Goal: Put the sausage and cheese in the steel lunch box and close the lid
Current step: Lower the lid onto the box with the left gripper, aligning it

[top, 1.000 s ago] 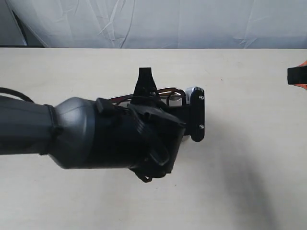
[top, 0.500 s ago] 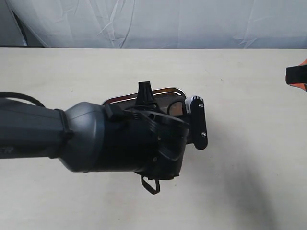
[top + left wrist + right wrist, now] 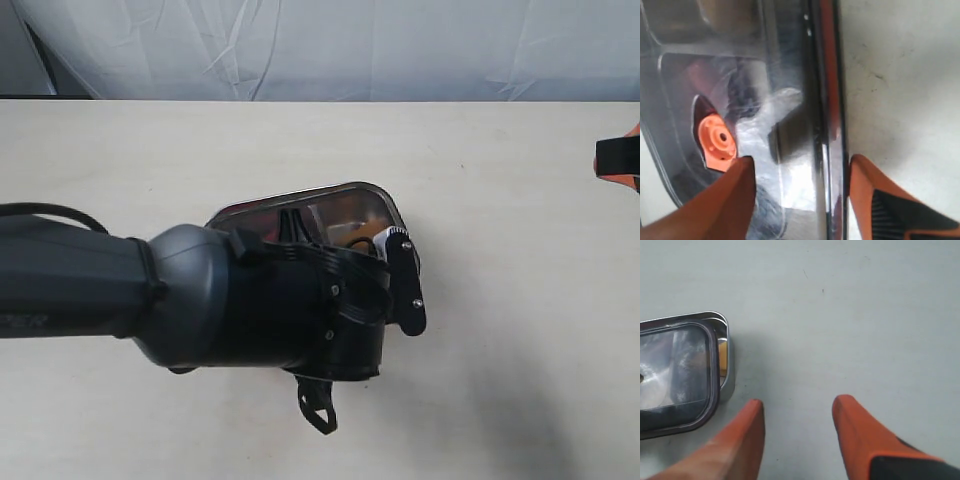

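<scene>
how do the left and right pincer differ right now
The left pincer straddles the edge of the lid, one finger above it, the other above the table; the right pincer hangs over the table beside the steel lunch box. The left works mid-table; the right sits at the scene's edge. Both are open, with orange fingers.

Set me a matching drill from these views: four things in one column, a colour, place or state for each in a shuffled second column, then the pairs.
Column 1
1. lid
2. valve tab
3. right claw
4. steel lunch box

Column 2
a. orange, in the lid's middle
b. open, above the table
c. shiny metal rim
d. dark, see-through, lying on the box

Pairs: 1-d, 2-a, 3-b, 4-c
</scene>
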